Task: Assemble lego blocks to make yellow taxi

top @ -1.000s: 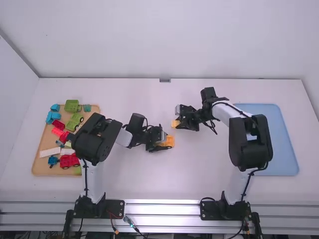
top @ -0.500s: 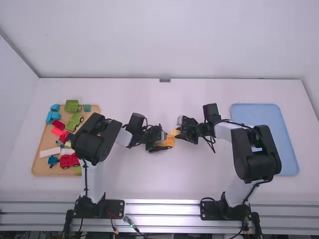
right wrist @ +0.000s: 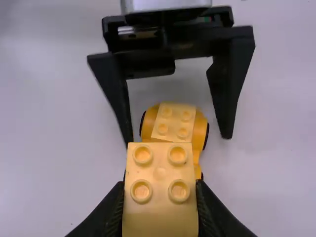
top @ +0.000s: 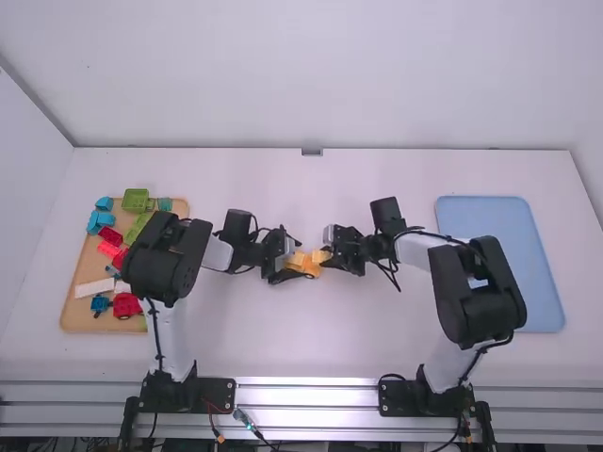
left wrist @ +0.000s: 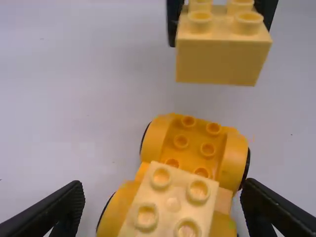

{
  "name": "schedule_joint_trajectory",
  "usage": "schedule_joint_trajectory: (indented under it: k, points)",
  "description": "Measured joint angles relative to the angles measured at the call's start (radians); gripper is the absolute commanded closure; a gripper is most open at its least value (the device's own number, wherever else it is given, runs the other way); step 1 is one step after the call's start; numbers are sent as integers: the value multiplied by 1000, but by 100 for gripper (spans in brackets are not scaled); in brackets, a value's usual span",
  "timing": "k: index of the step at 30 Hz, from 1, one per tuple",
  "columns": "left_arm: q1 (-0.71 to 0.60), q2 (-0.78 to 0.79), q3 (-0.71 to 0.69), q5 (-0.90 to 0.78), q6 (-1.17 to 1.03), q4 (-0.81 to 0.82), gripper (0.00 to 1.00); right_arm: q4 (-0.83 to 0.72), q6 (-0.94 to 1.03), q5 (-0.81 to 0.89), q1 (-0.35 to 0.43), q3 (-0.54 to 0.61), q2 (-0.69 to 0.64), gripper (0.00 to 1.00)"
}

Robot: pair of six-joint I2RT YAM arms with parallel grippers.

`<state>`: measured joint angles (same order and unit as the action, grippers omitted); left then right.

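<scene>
Left jaws: standing wide, one finger on each side of yellow wheeled base (left wrist: 233,163); whether they touch it, cannot tell. Between same jaws, first yellow block (left wrist: 174,203) sits on base. Just past their tips, bare studded end of base points toward right jaws. Right jaws: closed firmly on second yellow block (left wrist: 215,61), apart from base, above counter (top: 311,348). Step in hand, I judge: adding second block to taxi. Next move should need left jaws to steady base, right jaws to align block over bare studs, then press down.
</scene>
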<state>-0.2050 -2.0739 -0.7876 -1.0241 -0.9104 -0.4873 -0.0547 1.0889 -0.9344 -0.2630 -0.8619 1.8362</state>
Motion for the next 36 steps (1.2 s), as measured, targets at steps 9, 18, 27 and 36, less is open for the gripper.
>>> schedule_joint_trajectory:
  k: [9,18,27,36]
  points:
    - [-31,0,-1,57,-68,91,20,67,-67,2,3,0,25,99]
    - [-2,0,-50,68,-118,185,39,63,-92,2,4,0,28,99]
    - [-24,0,-60,60,-164,222,48,47,-93,4,-10,0,28,98]
    - [-34,0,-34,33,-165,206,29,50,-95,6,5,0,28,98]
